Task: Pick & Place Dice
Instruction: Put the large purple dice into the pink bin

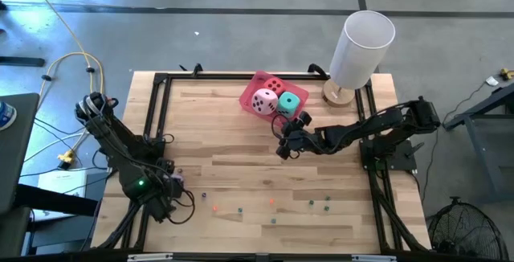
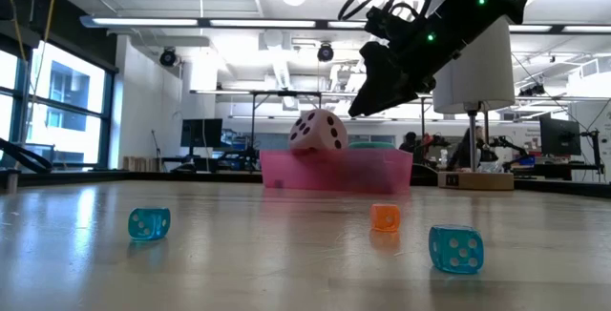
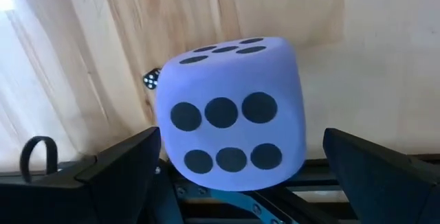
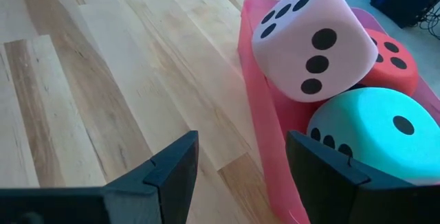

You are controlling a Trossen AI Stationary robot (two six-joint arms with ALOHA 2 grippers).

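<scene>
Bare table (image 1: 241,165) before full tray (image 1: 250,93)

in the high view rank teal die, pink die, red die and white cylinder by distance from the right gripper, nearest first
From the right gripper:
1. teal die, tray's near right corner
2. pink die, tray's left side
3. red die, tray's far side
4. white cylinder, table's far right corner

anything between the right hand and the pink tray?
No. In the right wrist view only bare wood lies between the right hand and the pink tray, whose rim is beside one finger.
</scene>
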